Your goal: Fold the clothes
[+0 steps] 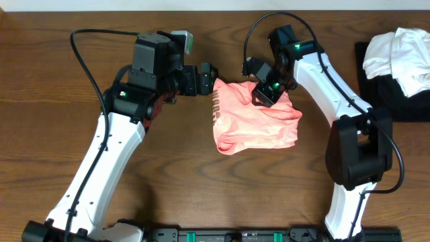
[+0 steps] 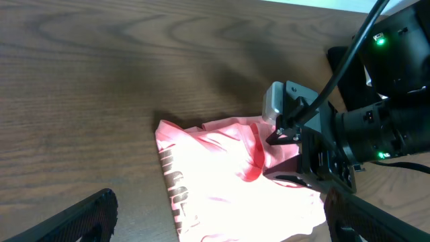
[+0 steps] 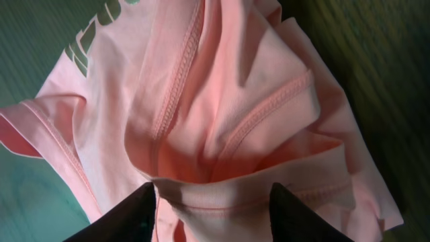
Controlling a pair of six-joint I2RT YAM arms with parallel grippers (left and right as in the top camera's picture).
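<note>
Your right gripper [image 1: 263, 94] is part open around a bunched fold of the pink shirt [image 1: 255, 124], with fingers [image 3: 124, 216] either side of the hem. Left gripper [image 1: 208, 79] has its jaws wide apart and holds nothing, at the shirt's upper-left edge. Shirt lies crumpled mid-frame on the table [image 1: 175, 175].

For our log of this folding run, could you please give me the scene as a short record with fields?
garment in work: pink shirt, crumpled, at the table's centre
right gripper: part open over a bunched fold at the far edge of the pink shirt
left gripper: open, holding nothing, at the shirt's edge on its own side
waiting: white clothes lying on a black garment, at the table's right edge
surface: wooden table
</note>
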